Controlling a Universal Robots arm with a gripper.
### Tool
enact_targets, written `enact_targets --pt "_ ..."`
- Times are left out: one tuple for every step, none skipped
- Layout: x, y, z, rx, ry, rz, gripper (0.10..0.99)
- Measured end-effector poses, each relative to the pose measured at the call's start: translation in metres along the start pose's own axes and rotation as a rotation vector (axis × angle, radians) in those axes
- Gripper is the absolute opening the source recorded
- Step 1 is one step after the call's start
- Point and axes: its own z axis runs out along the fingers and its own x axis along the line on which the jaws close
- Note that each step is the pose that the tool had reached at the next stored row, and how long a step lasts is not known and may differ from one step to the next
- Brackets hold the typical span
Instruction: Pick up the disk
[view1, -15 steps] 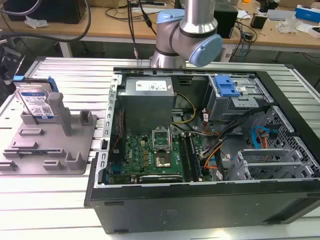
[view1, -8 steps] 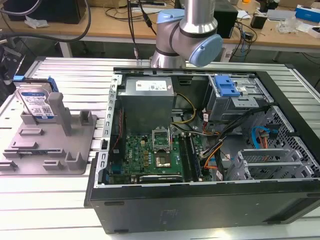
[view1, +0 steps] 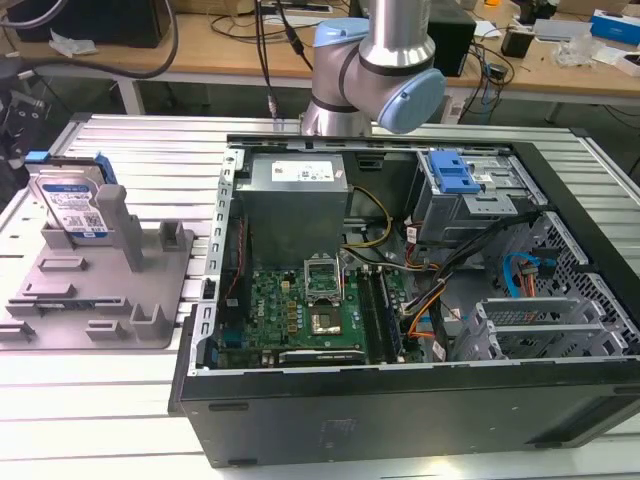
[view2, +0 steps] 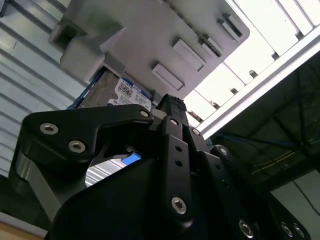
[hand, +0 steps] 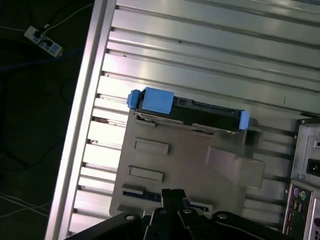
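Note:
The disk (view1: 75, 205) is a silver drive with a white-and-blue label and blue side rails. It stands on edge at the back of the grey fixture (view1: 100, 290), at the exterior view's left. In the first wrist view I look down on the disk's top edge (hand: 190, 111) and on the fixture (hand: 190, 160). My gripper (hand: 172, 194) hangs well above the fixture's near side, shut and holding nothing. In the second wrist view the gripper (view2: 170, 102) points toward the disk's label (view2: 127, 92) beside the fixture (view2: 150, 40).
An open computer case (view1: 400, 400) lies right of the fixture on the slatted aluminium table (view1: 140, 140). It holds a power supply (view1: 295, 185), a motherboard (view1: 300, 310) and a blue-handled drive cage (view1: 455, 175). The arm's elbow (view1: 375, 60) rises behind the case. A power strip (hand: 45, 42) lies on the floor.

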Motion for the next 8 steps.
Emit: enact_targets --pt "0.0000 0.0000 0.0000 0.000 0.0008 -0.020 0.106" --pt "0.0000 0.0000 0.0000 0.000 0.0017 -0.047 0.106" --pt "0.0000 0.0000 0.0000 0.000 0.0030 -0.076 0.106" --pt "0.0000 0.0000 0.0000 0.000 0.0036 -0.095 0.106" --pt "0.0000 0.0000 0.0000 0.000 0.0044 -0.113 0.106" --pt "0.0000 0.0000 0.0000 0.000 0.0053 -0.138 0.106" --pt "0.0000 0.0000 0.0000 0.000 0.0060 -0.158 0.106" --pt "0.0000 0.0000 0.0000 0.000 0.0070 -0.185 0.106"
